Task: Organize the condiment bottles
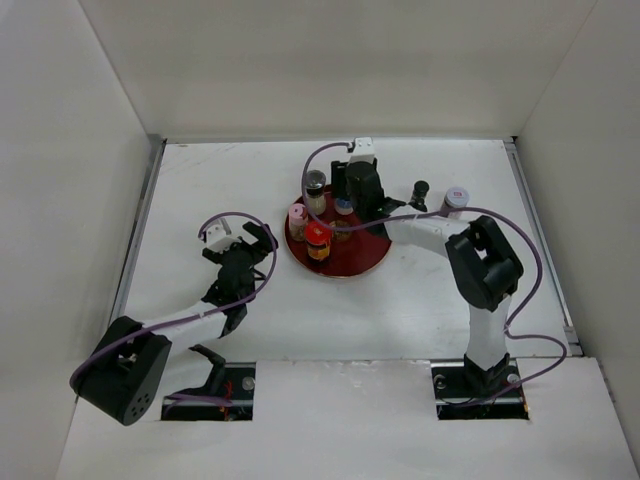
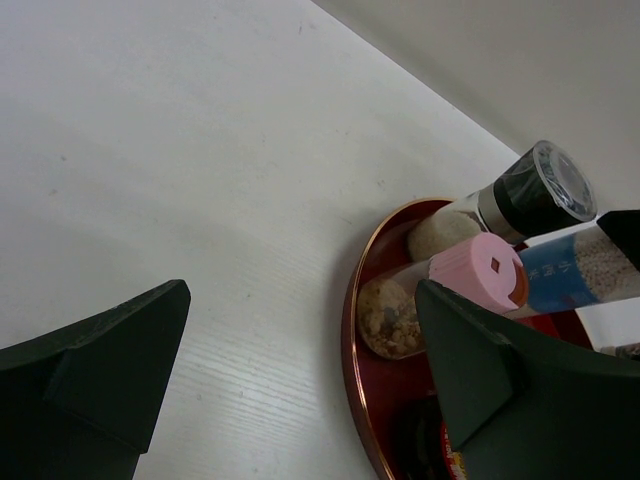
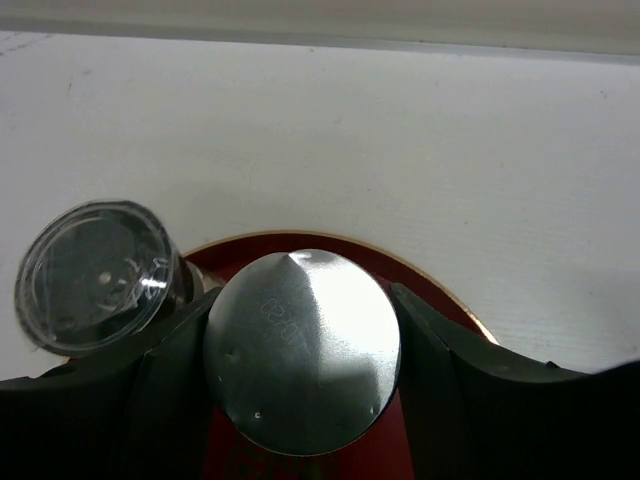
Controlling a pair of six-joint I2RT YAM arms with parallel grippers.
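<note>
A pink-capped bottle (image 1: 297, 215), a red-capped bottle (image 1: 318, 240) and a dark-grey-capped bottle (image 1: 316, 184) stand on the round red plate (image 1: 345, 262). My right gripper (image 1: 349, 203) is over the plate's far side, shut on a silver-capped bottle (image 3: 302, 350), one finger against each side of the cap. A black narrow bottle (image 1: 420, 192) and a pale-capped jar (image 1: 456, 199) stand on the table right of the plate. My left gripper (image 1: 240, 243) is open and empty, just left of the plate. The left wrist view shows the pink cap (image 2: 480, 272) and the dark grey cap (image 2: 545, 188).
The table is white with walls on the left, the far side and the right. The plate's gold rim (image 2: 352, 320) lies right of my left fingers. The dark grey cap (image 3: 95, 275) stands right beside my right gripper's left finger.
</note>
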